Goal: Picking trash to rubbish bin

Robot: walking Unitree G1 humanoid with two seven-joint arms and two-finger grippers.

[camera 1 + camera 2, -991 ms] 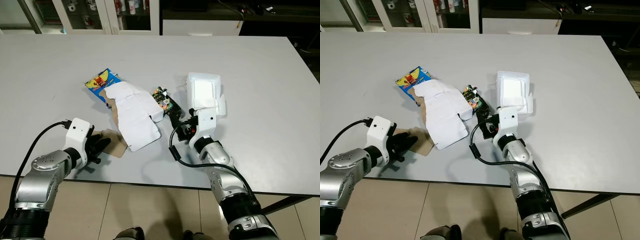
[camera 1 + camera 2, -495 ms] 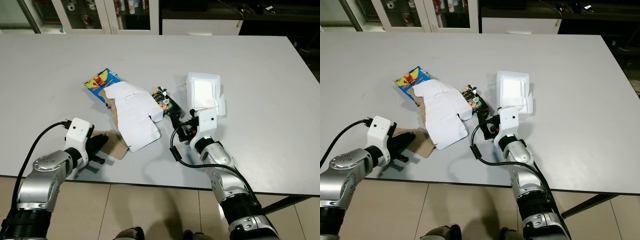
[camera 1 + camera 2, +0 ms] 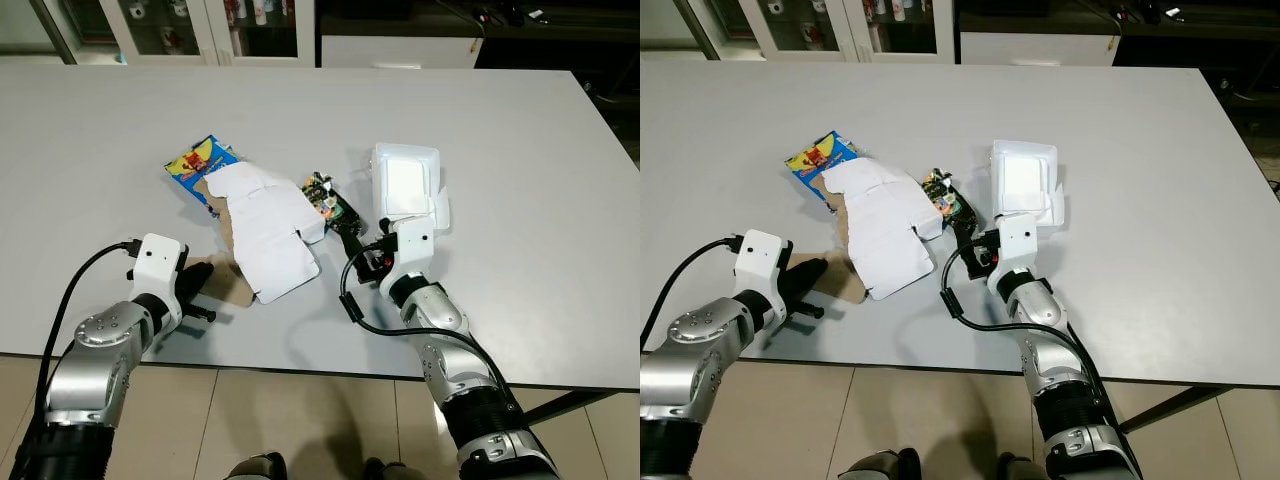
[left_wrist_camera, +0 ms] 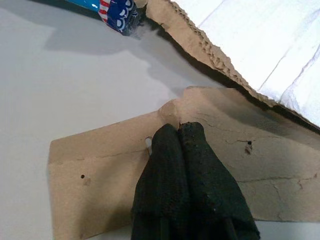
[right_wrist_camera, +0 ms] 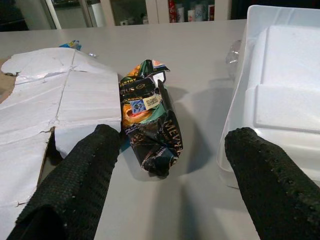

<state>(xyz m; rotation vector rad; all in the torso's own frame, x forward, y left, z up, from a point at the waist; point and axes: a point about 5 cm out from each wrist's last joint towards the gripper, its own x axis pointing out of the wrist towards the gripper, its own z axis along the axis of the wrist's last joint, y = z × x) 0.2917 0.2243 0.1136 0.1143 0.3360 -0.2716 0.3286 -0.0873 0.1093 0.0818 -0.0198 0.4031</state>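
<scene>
In the left eye view, a wide grey surface [image 3: 520, 200] carries a small pile of trash near its front edge. A white flattened carton [image 3: 268, 225] lies in the middle of the pile, and its brown cardboard flap [image 3: 232, 289] reaches toward the robot's left. A colourful snack packet [image 3: 199, 166] lies partly under the far end of the carton. A dark crumpled wrapper [image 3: 333, 208] lies just beside the carton on the robot's right, and a white foam tray [image 3: 405, 185] lies next to it, further right. The left gripper [image 3: 198, 283] is low at the front edge of the surface, with its tips on the cardboard flap. The right gripper [image 3: 356, 243] is close to the near end of the wrapper, between the carton and the tray.

In the right eye view, the same scene is seen, and glass cabinet doors [image 3: 840, 15] stand behind the far edge of the surface.

In the left wrist view, the jaws are pressed together and they are over the cardboard flap [image 4: 150, 165], near a small notch in it. The torn edge of the carton [image 4: 280, 45] is beyond, and a corner of the snack packet [image 4: 112, 10] too.

In the right wrist view, the jaws are spread wide. The wrapper [image 5: 150, 115] lies between the two fingers [image 5: 80, 180] but it is not touched. The carton [image 5: 50, 100] is beside one finger and the foam tray [image 5: 285, 95] beside the other.
</scene>
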